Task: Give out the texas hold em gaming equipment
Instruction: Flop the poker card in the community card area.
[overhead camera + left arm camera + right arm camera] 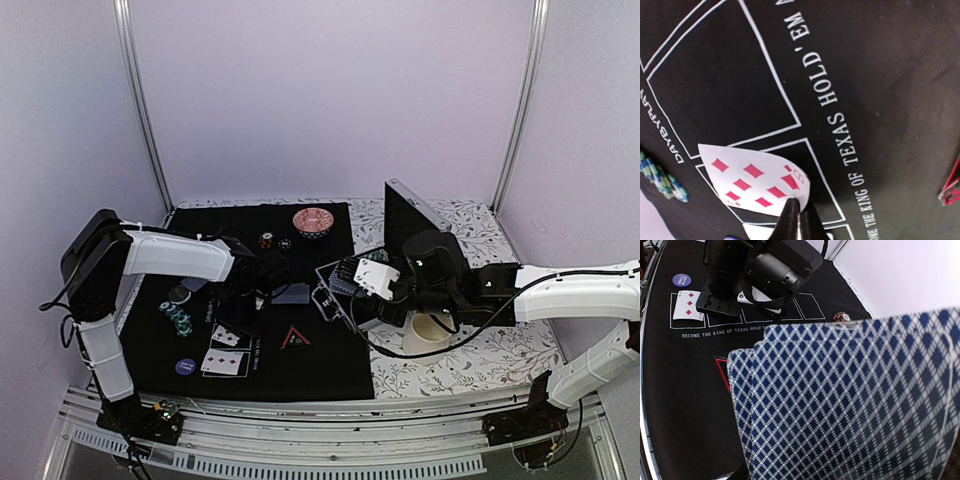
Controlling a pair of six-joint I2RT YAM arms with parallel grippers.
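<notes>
Grips a face-up diamond card (752, 177) by one corner in the left claw (797, 220), clenched tight, with the card bowed over the printed boxes of the black mat (880, 75). Cannot tell whether its far edge touches the cloth. From overhead, shows more cards (222, 362) face up in the near boxes. Also shows a purple disc (185, 367) beside them, green chips (178, 318) to the left and a red triangle marker (295, 338) to the right.

Worth watching first: so thin a hold on one corner. Could let the card pivot or slip out on any quick swing, landing askew across a box line or on top of a neighbour. Could also drag and crease on the cloth if lowered too far before letting go. Should steer wide of the chips, near enough to be toppled by a sweeping wrist.

On the right: fills the wrist view with a fan of blue-checked cards (850, 400), fingers hidden behind them. Cannot say, then, whether the right claw (350, 283) is clamped on them or not. Loosely spread as they look, could spill if tipped further. Sits close to the open case (410, 215) and a white cup (430, 332) on the counter; could knock either, or meet the left arm over the mat.
</notes>
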